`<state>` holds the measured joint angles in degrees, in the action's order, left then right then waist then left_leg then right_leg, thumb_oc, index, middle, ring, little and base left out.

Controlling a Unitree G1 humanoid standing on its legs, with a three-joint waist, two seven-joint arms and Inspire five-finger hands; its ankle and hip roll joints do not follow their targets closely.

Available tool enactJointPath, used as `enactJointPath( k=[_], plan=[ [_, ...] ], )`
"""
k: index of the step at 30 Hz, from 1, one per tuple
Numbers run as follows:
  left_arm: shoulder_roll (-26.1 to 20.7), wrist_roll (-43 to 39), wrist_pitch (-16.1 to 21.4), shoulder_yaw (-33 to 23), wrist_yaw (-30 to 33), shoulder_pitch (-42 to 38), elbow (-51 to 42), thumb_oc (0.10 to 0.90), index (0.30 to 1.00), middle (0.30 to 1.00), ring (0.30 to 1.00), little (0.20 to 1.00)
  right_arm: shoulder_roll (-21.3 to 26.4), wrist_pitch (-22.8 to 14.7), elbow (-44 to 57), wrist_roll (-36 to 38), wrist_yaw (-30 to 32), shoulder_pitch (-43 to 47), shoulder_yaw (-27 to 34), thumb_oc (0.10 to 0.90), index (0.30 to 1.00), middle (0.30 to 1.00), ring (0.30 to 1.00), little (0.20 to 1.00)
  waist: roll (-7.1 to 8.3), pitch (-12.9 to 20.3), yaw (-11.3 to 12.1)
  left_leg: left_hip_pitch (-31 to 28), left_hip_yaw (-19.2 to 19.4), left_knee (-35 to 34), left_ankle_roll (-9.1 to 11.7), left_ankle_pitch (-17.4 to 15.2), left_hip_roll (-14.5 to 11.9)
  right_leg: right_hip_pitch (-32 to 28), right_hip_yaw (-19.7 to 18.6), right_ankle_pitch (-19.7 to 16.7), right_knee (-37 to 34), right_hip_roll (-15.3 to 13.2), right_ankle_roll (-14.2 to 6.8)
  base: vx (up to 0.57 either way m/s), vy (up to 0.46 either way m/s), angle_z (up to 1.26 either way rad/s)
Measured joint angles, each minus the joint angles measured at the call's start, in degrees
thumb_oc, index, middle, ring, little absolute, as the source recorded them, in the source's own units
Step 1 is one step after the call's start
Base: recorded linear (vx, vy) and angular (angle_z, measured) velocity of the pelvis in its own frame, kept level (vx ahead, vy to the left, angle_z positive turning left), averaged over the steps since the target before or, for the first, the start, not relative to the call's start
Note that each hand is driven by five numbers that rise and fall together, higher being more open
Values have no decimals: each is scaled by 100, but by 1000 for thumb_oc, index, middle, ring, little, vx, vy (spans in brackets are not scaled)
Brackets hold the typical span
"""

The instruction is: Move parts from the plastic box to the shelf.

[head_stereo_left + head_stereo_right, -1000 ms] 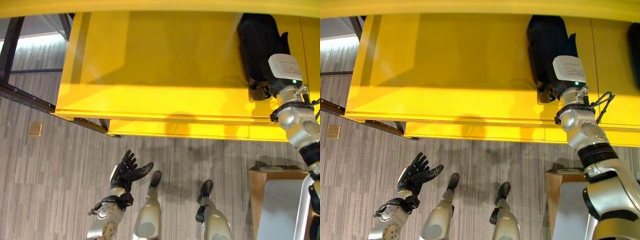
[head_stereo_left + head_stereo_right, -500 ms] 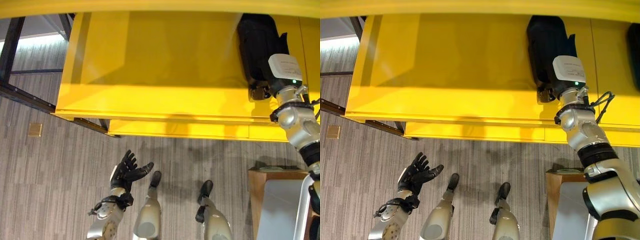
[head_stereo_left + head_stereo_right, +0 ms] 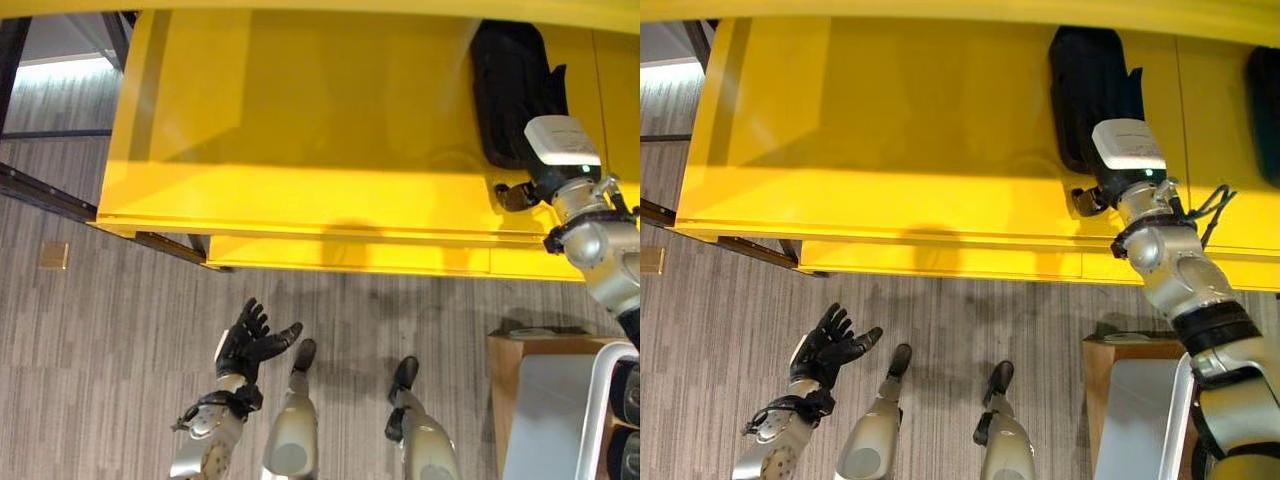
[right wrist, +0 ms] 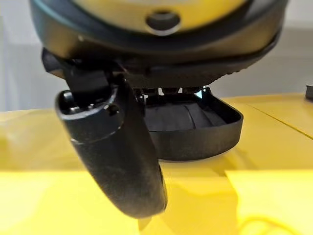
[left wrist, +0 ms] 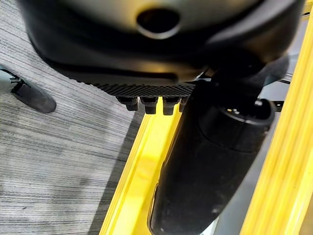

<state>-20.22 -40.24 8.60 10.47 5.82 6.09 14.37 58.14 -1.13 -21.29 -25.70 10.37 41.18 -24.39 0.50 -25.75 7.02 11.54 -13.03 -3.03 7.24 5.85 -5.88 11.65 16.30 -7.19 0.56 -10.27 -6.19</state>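
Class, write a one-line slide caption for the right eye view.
Right hand reaches onto the yellow shelf at a black part; left hand hangs open above the floor.

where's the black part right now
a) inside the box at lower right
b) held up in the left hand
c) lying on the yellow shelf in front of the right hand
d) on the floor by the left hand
c: the black part lies on the yellow shelf, just past the right hand; the left hand hangs open and empty over the floor.
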Motion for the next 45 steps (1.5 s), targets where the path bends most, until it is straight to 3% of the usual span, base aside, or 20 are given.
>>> enactJointPath(
  k=[5,7,14,15,16,18,19,20,21,23,24,25,28,31,33,40,41,42,44,45],
  plan=[
    [-1,1,1,5,-13,-8,-80,900,1000,1000,1000,1000,62,-50,105,3,-51,-192,134,900,1000,1000,1000,1000,10,-6,-115,-17,27,2,0,0,-10,3,-34,-30,-24,14,4,2,1,-5],
    [-4,2,4,-18,-17,80,-141,900,1000,1000,1000,1000,327,-130,685,2,-140,-716,485,900,1000,1000,1000,1000,10,-6,-92,-14,31,1,-14,-9,-3,3,-44,-28,-32,10,2,0,0,0],
    [19,5,1,-173,-20,191,-168,900,1000,1000,1000,1000,403,-186,1219,-14,-193,-871,717,900,1000,1000,1000,1000,11,-7,-203,-15,40,1,-20,-13,-1,6,-52,-27,-40,9,0,4,2,0],
    [43,10,-14,-187,-10,180,-175,900,1000,1000,1000,1000,275,-168,1564,-89,-190,-1217,1213,900,1000,1000,1000,1000,0,-11,-191,-17,45,1,-24,-16,2,5,-55,-25,-48,9,-2,0,0,0],
    [132,9,-19,-311,22,231,-213,900,1000,1000,1000,1000,-760,-186,2633,-133,167,-2100,2740,900,1000,1000,1000,1000,2,-10,-195,-23,47,-4,-32,-23,-2,-11,-48,-21,-67,14,-4,2,9,-5],
    [112,10,-80,-352,106,193,-200,900,1000,1000,1000,1000,-938,-238,3009,-131,693,-2053,2969,900,1000,1000,1000,1000,-2,-12,-263,-92,147,-11,-47,-33,29,-27,-141,-37,-63,-16,-20,16,25,-15],
    [154,13,-81,-341,130,155,-223,900,1000,1000,1000,1000,-1272,-240,3100,-131,782,-2244,3163,900,1000,1000,1000,1000,2,-9,-281,-170,172,-13,-53,-51,25,-80,-160,-22,-53,-16,-35,24,34,-9],
    [302,14,-88,-349,144,167,-343,900,1000,1000,1000,1000,-2394,-238,3594,-127,1037,-2817,3766,900,1000,1000,1000,1000,5,-7,-235,-225,169,-14,-51,-66,19,-145,-145,-2,-47,-13,-35,13,36,-3],
    [390,14,-98,-345,158,189,-367,900,1000,1000,1000,1000,-2852,-221,3740,-116,1163,-3207,3854,900,1000,1000,1000,1000,5,-7,-254,-225,175,-14,-54,-69,41,-142,-159,-6,-46,-34,-38,22,51,0],
    [417,15,-123,-308,249,254,-342,900,1000,1000,1000,1000,-2857,-79,3659,-117,1155,-3977,3835,900,1000,1000,1000,1000,-2,0,-449,-266,194,-5,-66,-70,95,-163,-189,-37,-44,-87,-69,37,117,-7],
    [499,36,-124,-306,265,344,-333,900,1000,1000,1000,1000,-3610,-192,3775,-109,1183,-4554,3855,900,1000,1000,1000,1000,8,31,-535,-386,238,12,-95,-109,108,-258,-197,-35,-44,-103,-71,59,220,-21],
    [575,60,-127,-339,254,411,-328,900,1000,1000,1000,1000,-3796,-162,3828,-8,1134,-4932,3825,900,1000,1000,1000,1000,-3,116,-618,-427,342,14,-128,-133,184,-259,-276,-54,-53,-187,-101,62,255,-20],
    [540,118,-145,-412,266,486,-239,900,1000,1000,1000,1000,-4014,-219,3867,368,1129,-5160,3785,900,1000,1000,1000,1000,59,313,-821,-609,658,72,-245,-218,332,-258,-603,-127,-54,-299,-183,28,253,-48],
    [530,302,-210,-392,214,618,-80,900,1000,1000,1000,1000,-3748,-262,3504,858,953,-5251,3462,900,1000,1000,1000,1000,129,806,-1008,-830,1021,69,-382,-346,525,-267,-976,-190,-102,-462,-288,-4,187,-61],
    [515,505,-222,-389,205,609,-50,900,1000,1000,1000,1000,-3741,-250,3375,1129,846,-5344,3455,900,1000,1000,1000,1000,337,1029,-1124,-983,1283,141,-542,-431,728,-286,-1291,-255,-127,-639,-391,-41,332,-46],
    [310,745,-232,-373,104,765,166,900,1000,1000,1000,1000,-3907,-259,3372,1247,629,-5603,3415,900,1000,1000,1000,1000,550,1155,-1307,-1157,1908,375,-746,-634,1051,-102,-1814,-607,-20,-832,-546,-46,148,-45],
    [301,744,-231,-406,120,811,227,900,1000,1000,1000,1000,-3918,-254,3362,1247,615,-5599,3401,900,1000,1000,1000,1000,557,1147,-1302,-1126,2097,532,-800,-768,1090,60,-1799,-934,3,-770,-589,-128,109,-185],
    [292,745,-231,-424,137,933,271,900,1000,1000,1000,1000,-3913,-269,3292,1245,616,-5461,3377,900,1000,1000,1000,1000,558,1124,-1256,-915,2194,986,-1089,-1026,1211,405,-1692,-1503,-2,-619,-320,-97,62,-204],
    [491,794,-243,-489,98,917,554,900,1000,1000,1000,1000,-3837,-230,3084,1244,649,-5513,3458,900,1000,1000,1000,1000,409,1107,-1304,-972,2583,1180,-1157,-1094,995,227,-455,-1146,-6,-774,-440,-44,-13,-134],
    [726,792,-237,-615,110,913,531,900,1000,1000,1000,1000,-3741,-144,2957,1244,660,-5507,3504,900,1000,1000,1000,1000,213,1099,-1285,-957,2701,1127,-1161,-1085,833,219,340,-690,340,-838,-182,2,-74,-67]
  ],
)
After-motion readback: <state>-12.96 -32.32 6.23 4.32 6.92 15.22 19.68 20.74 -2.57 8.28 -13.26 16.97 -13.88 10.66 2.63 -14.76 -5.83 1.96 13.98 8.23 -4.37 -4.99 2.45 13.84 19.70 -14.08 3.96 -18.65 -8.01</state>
